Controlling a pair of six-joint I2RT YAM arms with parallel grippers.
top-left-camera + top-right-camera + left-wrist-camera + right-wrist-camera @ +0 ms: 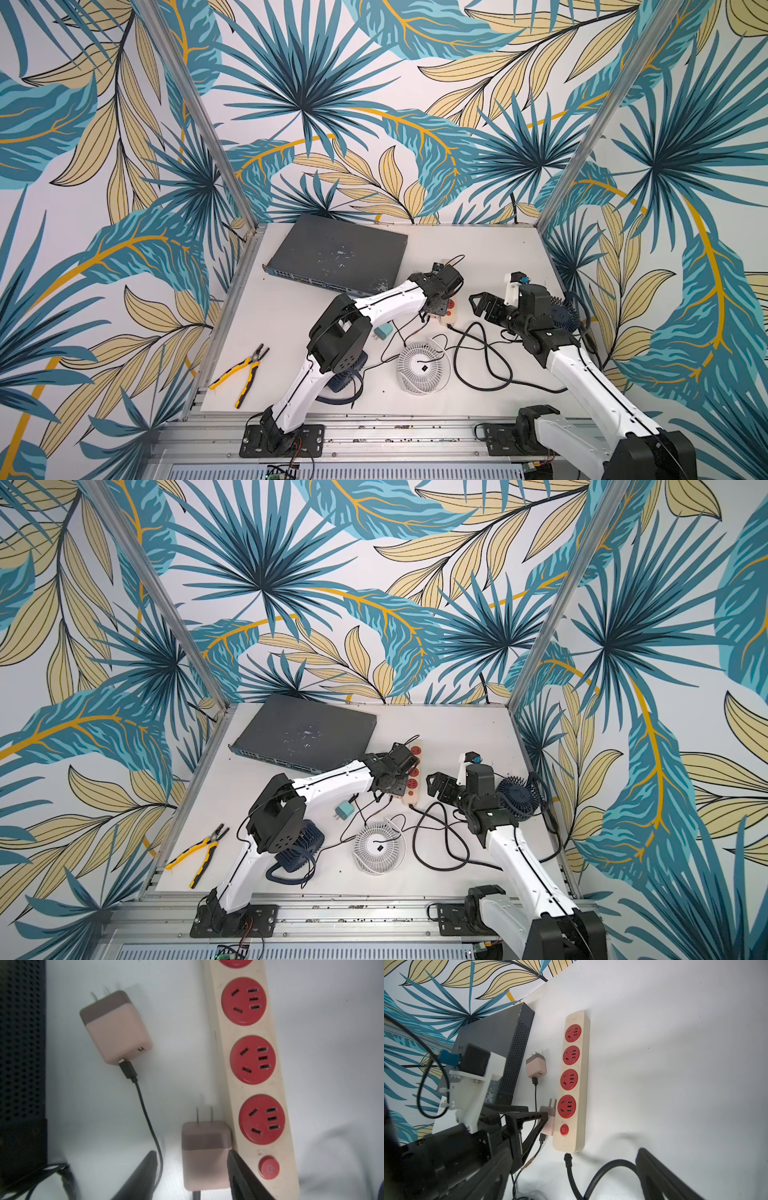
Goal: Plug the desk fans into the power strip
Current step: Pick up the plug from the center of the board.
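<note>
left claw [191,1152] straddles pink plug adapter [204,1167] lying right against power strip [249,1084]; one finger touching, other clear, not clamped. right claw [478,304] released, empty.

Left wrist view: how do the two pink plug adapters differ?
The lone pink cube adapter lies tilted, apart from the cream power strip; the second pink cube adapter lies straight along its side. No gripper flanks the lone adapter; the left gripper flanks the second adapter with open jaws. Both have two flat prongs and a darker band, and sit unplugged.
</note>
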